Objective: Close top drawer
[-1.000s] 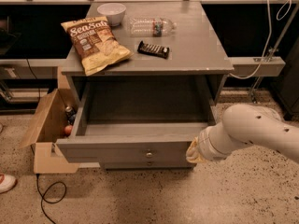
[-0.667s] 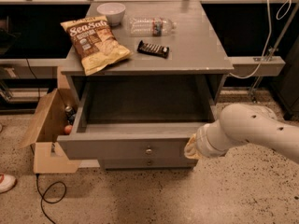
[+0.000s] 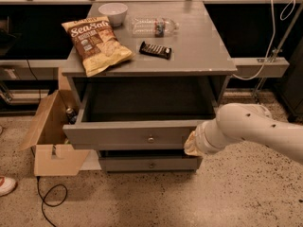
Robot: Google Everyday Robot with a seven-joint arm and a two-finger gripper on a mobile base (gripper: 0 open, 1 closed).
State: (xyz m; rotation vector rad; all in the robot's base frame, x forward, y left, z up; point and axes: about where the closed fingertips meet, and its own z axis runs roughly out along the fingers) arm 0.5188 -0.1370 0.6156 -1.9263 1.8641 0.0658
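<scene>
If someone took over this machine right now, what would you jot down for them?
The claw is at the right end of the top drawer's front panel, level with its knob. Whether it touches the panel, I cannot tell.
The top drawer is pulled far out of the grey cabinet.
Done: the arm is lined up to push.
Left: push the front in until it sits flush.

Grey top drawer (image 3: 113,135) juts well past the table's (image 3: 208,56) front edge, knob (image 3: 150,139) centred; gripper (image 3: 191,144) at its front's right end.
</scene>
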